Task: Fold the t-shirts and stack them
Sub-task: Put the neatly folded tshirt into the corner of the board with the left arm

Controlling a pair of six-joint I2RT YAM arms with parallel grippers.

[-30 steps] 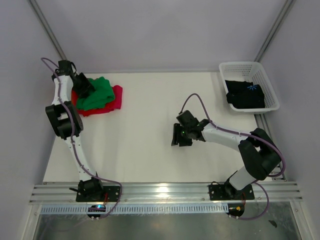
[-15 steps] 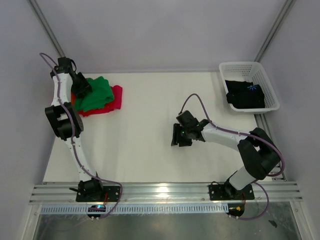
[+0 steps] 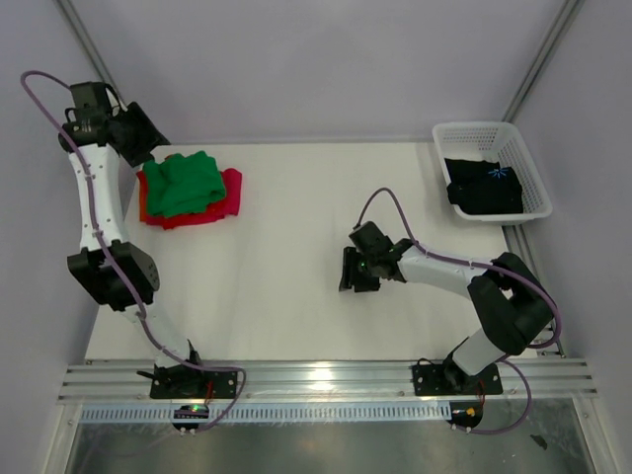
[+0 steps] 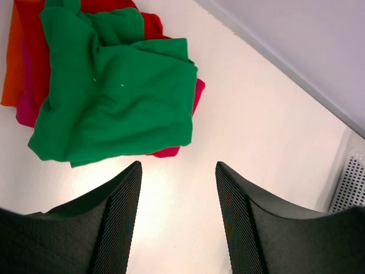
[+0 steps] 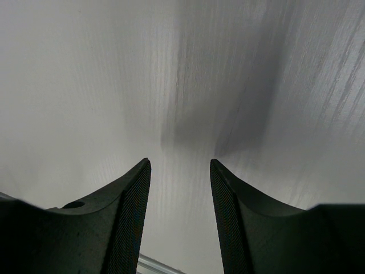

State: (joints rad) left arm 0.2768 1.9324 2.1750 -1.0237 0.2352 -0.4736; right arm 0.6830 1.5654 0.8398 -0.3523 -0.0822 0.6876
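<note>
Jaws on left arm (image 3: 96, 193) sit parted and empty, up off the surface (image 3: 286, 296), just at 11 o'clock of the shirt pile; jaws on right arm (image 3: 444, 267) are also parted and empty, close over bare surface near the middle. Green t-shirt (image 3: 183, 183) lies loosely folded on top of red t-shirt (image 3: 229, 193) at the surface's 10 o'clock, with an edge of magenta-pink t-shirt (image 4: 23, 108) peeking out underneath. Black t-shirt (image 3: 482, 193) with a blue print sits inside white basket (image 3: 474, 130) at 2 o'clock, well apart from the pile.
</note>
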